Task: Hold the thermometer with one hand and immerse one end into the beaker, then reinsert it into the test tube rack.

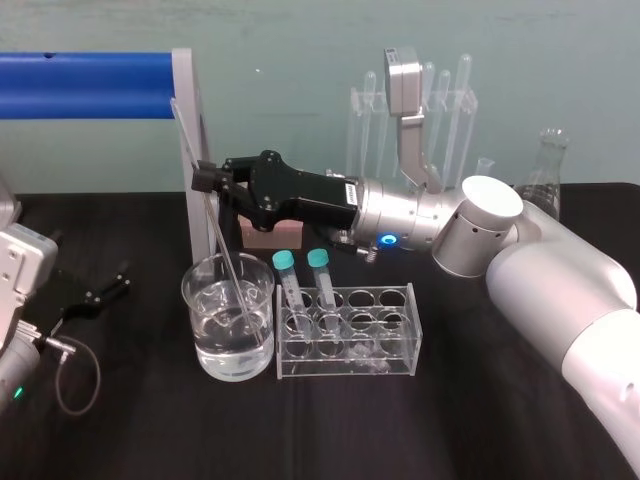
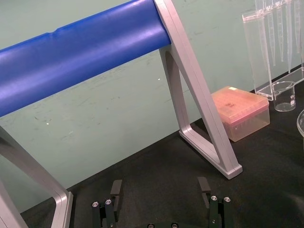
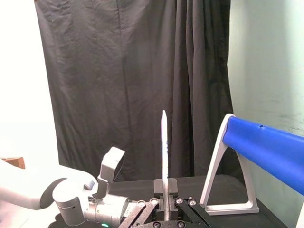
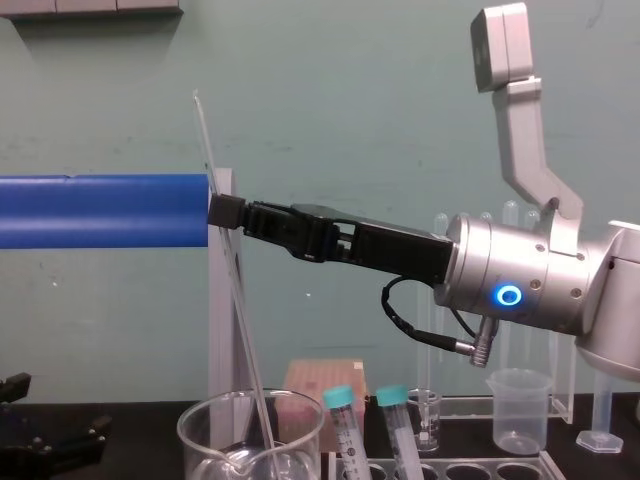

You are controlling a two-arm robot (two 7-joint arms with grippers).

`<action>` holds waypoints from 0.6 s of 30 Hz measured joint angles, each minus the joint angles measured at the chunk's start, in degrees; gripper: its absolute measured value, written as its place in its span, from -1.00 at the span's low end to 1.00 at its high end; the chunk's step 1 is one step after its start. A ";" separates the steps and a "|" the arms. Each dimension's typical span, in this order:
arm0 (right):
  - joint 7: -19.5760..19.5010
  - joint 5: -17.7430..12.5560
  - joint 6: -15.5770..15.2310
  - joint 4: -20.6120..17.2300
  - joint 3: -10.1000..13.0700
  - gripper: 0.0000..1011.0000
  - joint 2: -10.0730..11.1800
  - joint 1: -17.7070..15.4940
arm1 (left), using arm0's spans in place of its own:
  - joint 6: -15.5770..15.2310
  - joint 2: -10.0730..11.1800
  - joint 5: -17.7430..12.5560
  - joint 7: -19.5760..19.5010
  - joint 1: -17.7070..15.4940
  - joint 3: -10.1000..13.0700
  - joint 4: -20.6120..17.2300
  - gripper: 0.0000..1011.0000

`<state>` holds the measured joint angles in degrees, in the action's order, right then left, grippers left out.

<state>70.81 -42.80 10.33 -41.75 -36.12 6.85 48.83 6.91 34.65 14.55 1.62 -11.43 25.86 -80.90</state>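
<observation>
Black right hand (image 1: 207,181) level over beaker (image 1: 196,305), clamping tilted thermometer (image 3: 165,142), tip immersed; left hand (image 2: 160,186) parked, spread.

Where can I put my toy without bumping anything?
The bare table in front of the beaker and test tube rack is free. Behind them it is crowded: the right hand holds the thermometer in the beaker, with a pipette stand and flask beyond. The left hand rests at left.

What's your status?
Right gripper shut on thermometer, lower end inside beaker. Left gripper open, parked left. Rack beside beaker, two capped tubes at that end.
</observation>
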 joint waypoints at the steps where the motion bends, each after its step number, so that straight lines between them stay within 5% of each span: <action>1: 0.00 0.00 0.00 0.00 0.00 -0.89 0.00 0.00 | 0.00 0.00 0.00 0.00 0.00 0.00 0.00 0.99; 18: -1.28 0.01 -0.38 -2.58 -0.18 -0.89 1.00 -1.14 | 0.00 0.00 0.00 0.00 0.00 0.00 0.00 0.99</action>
<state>69.53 -42.79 9.95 -44.33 -36.30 7.85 47.69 6.91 34.65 14.55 1.62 -11.43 25.86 -80.90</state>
